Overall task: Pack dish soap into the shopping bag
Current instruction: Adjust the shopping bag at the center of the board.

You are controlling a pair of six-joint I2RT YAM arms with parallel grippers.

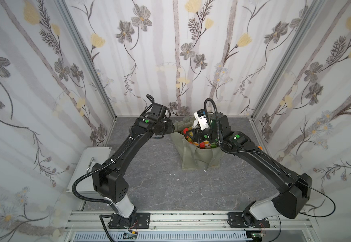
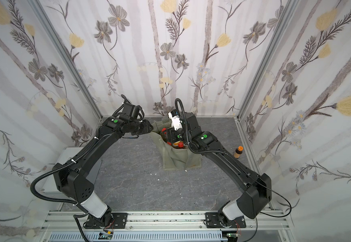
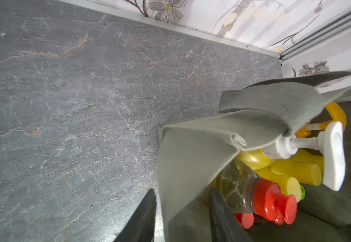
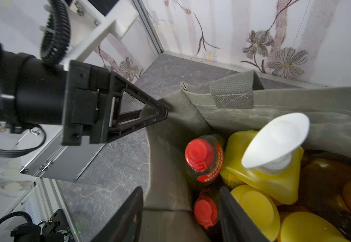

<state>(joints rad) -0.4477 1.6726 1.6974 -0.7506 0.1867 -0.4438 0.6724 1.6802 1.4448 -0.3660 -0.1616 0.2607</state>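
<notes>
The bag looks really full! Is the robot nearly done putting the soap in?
Nearly. Done: the shopping bag already holds many bottles, like the yellow pump bottle and a red-capped bottle. In hand: no bottle; the left gripper has open jaws on either side of the bag's wall, and the right gripper has open jaws over the bag's opening. Left: one small orange-capped bottle stands on the table, outside the bag.

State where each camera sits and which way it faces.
Both top views: high above the robot's base, looking down and forward; both arms, shopping bag.
Left wrist: on the left arm, facing along left gripper astride the bag's wall.
Right wrist: on the right arm, facing along right gripper over the bag's opening; left gripper shows too.
Wrist views share the yellow pump bottle.
</notes>
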